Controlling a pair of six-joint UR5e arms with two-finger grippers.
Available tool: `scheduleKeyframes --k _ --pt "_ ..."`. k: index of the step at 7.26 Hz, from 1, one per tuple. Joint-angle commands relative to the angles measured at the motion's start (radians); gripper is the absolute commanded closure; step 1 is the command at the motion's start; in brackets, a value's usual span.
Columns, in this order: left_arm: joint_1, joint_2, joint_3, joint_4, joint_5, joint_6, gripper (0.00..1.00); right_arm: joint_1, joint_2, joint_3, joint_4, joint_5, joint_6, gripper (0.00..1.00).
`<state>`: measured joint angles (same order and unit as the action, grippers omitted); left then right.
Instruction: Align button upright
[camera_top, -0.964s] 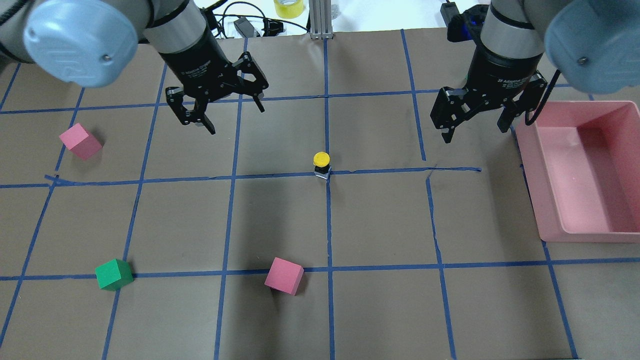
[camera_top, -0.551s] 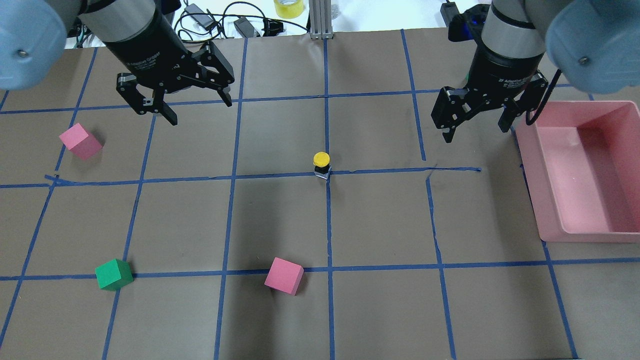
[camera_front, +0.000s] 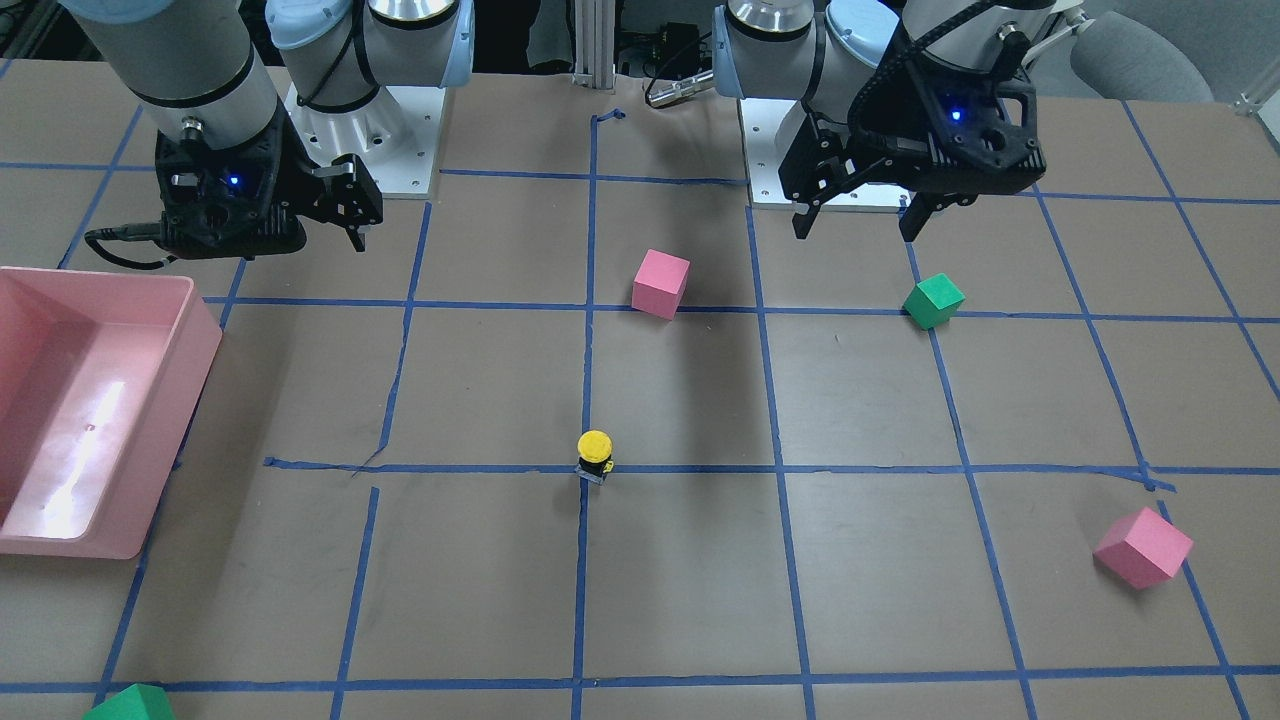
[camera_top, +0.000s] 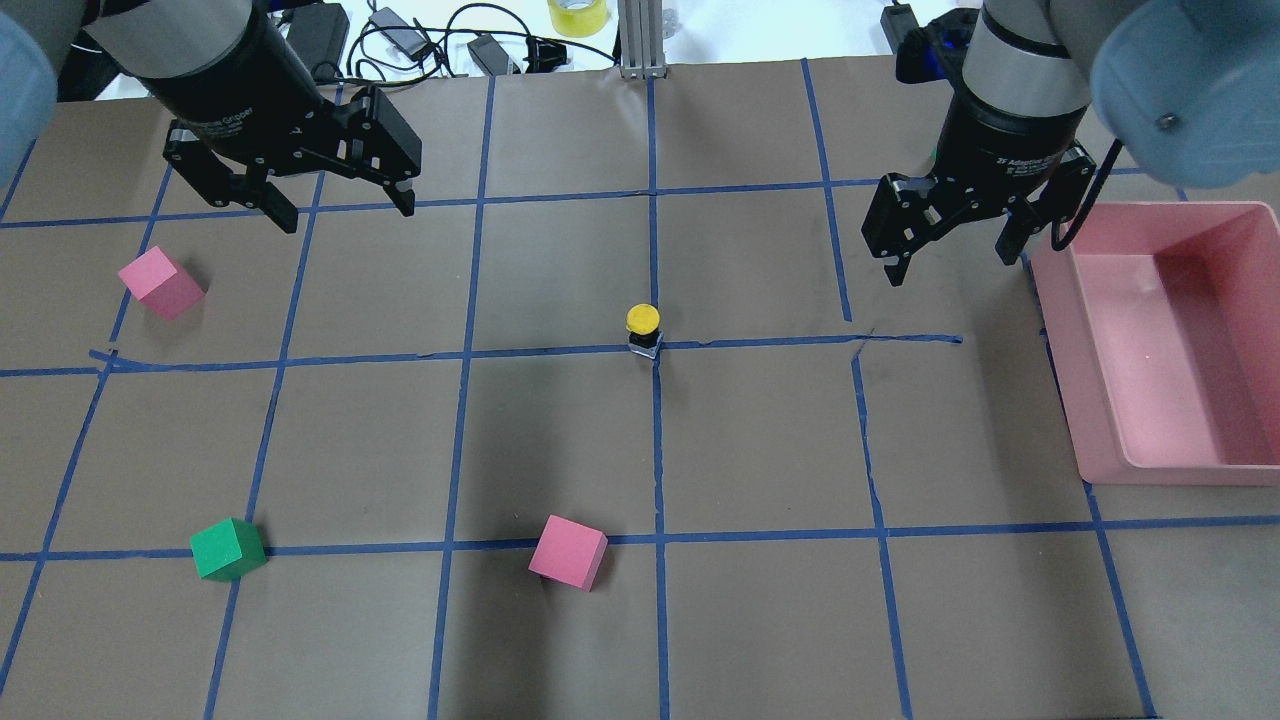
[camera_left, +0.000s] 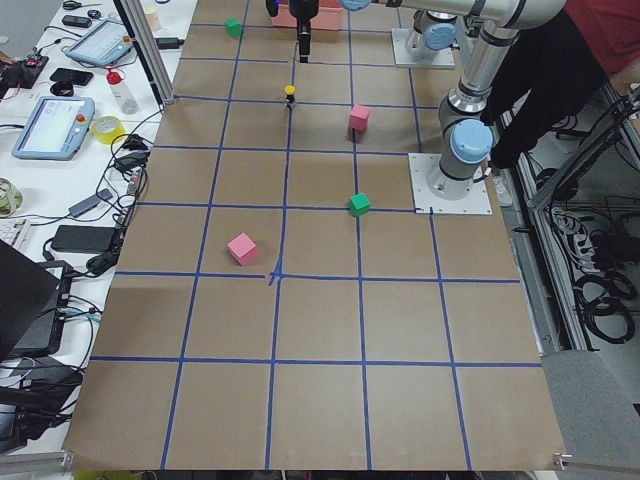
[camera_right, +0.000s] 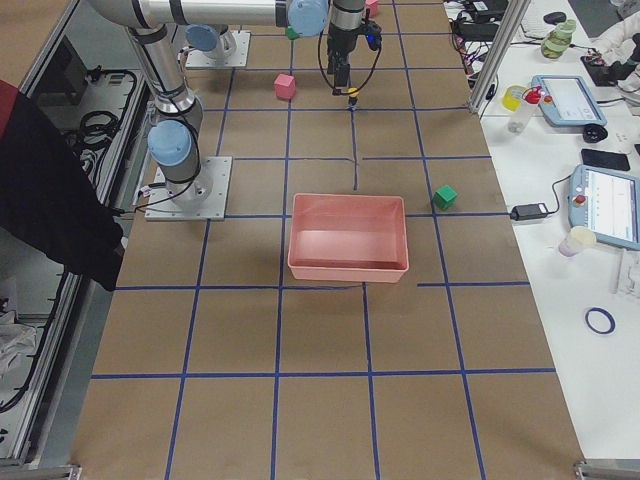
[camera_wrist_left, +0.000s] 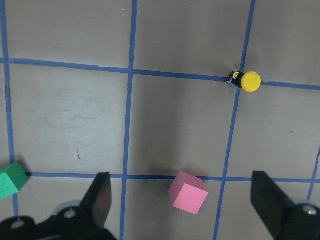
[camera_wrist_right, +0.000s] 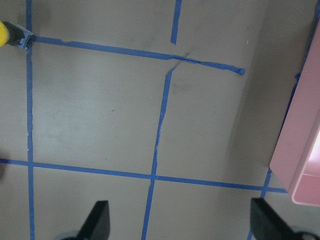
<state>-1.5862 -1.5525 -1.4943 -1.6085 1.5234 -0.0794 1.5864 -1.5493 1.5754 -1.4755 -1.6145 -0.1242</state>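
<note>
Yellow cap on top, the button (camera_top: 643, 328) stands upright on a blue tape cross in the middle of the desk (camera_top: 760, 440) — nothing touches it. The left hand (camera_top: 348, 215) hangs far left, fingers spread wide, empty. The right hand (camera_top: 950, 265) — also wide and empty — hangs beside the pink tray (camera_top: 1180, 472).

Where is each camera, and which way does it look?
Front-facing: across the table, facing the robot; both grippers show, left gripper on its right.
Overhead: behind the robot, looking forward and down; right gripper on its right.
Exterior left: table's end, looking along it; left arm nearest.
Exterior right: opposite end; right arm and pink tray nearest.
Left wrist: looks down past its open gripper at the button.
Right wrist: looks down past its gripper at tape lines.
Shared: front-facing and overhead show the button, mirrored.
</note>
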Motion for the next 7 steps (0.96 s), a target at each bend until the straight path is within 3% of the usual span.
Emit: scheduleKeyframes --k 1,3,7 --pt "0.000 0.014 -0.050 0.124 0.029 0.004 0.00 0.000 0.000 0.000 0.000 -0.001 0.000 0.00" --pt "0.000 0.025 -0.069 0.170 0.111 0.004 0.00 0.001 0.002 0.000 0.000 0.007 0.000 0.00" --pt "0.002 0.029 -0.078 0.170 0.115 -0.003 0.00 0.001 -0.002 0.000 -0.002 0.005 0.002 0.00"
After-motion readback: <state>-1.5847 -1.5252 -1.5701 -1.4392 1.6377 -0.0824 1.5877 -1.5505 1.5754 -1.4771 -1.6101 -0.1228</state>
